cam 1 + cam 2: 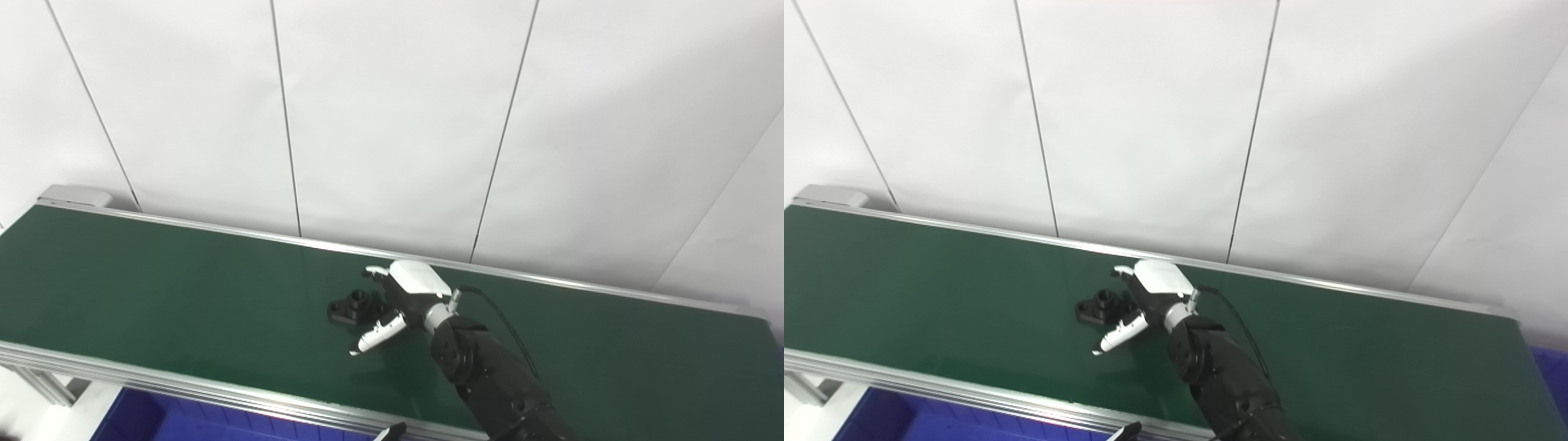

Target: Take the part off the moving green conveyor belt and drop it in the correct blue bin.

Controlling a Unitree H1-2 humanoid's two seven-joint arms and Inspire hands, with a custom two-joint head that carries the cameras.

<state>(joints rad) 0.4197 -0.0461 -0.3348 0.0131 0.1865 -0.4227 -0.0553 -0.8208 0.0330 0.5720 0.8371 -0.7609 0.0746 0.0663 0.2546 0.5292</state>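
Black, the part [350, 308] lies on the green belt [184, 294], just left of the right hand [401, 300]. The fingers [376, 271] are spread apart around its right side, holding nothing; whether they touch it is unclear. A blue bin [184, 419] sits below the belt's near edge.

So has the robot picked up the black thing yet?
Not yet. The black part lies on the green belt. The right hand has reached it, its fingers spread around it but not closed. Left to do: grab it, lift it, and drop it into a blue bin below the belt.
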